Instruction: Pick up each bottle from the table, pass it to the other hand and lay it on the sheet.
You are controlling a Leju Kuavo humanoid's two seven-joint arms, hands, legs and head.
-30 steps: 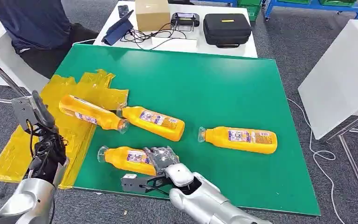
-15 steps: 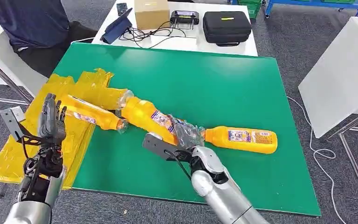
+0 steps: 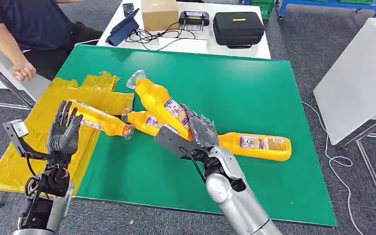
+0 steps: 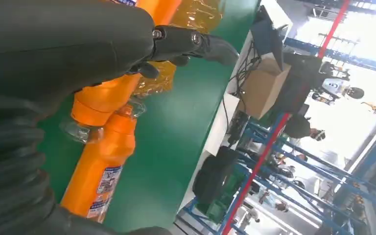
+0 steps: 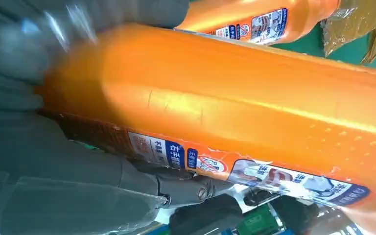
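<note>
The robot's right hand [image 3: 199, 131] grips a glossy orange bottle [image 3: 160, 102] by its base end, holding it tilted above the green table [image 3: 254, 196] with its clear cap end raised toward the far left. In the right wrist view the same bottle's smooth, shiny plastic and blue-and-white label sit tight against the grey thumb [image 5: 176, 188].

The left hand [image 3: 64, 131] is raised near the table's left edge, empty, its dark fingers [image 3: 67, 113] spread and pointing up, well apart from the held bottle.

Three more bottles lie on their sides. One [image 3: 98, 119] rests on the crinkled yellow sheet [image 3: 14, 161], cap toward the table's middle. A second [image 3: 142, 121] lies on the green surface just beside it, cap to cap, partly hidden behind the right hand and its camera bracket. A third [image 3: 257, 146] lies to the right of the hand, with bare green mat all round its far and right sides.

The yellow sheet drapes over the table's left edge. Wide open green stretches across the far half and the right side of the table.

Beyond the far edge stands a white table [image 3: 196, 46] carrying a cardboard box [image 3: 159, 14], a black case [image 3: 238, 29], a tablet and cables. A seated person [image 3: 24, 24] is at the far left.
</note>
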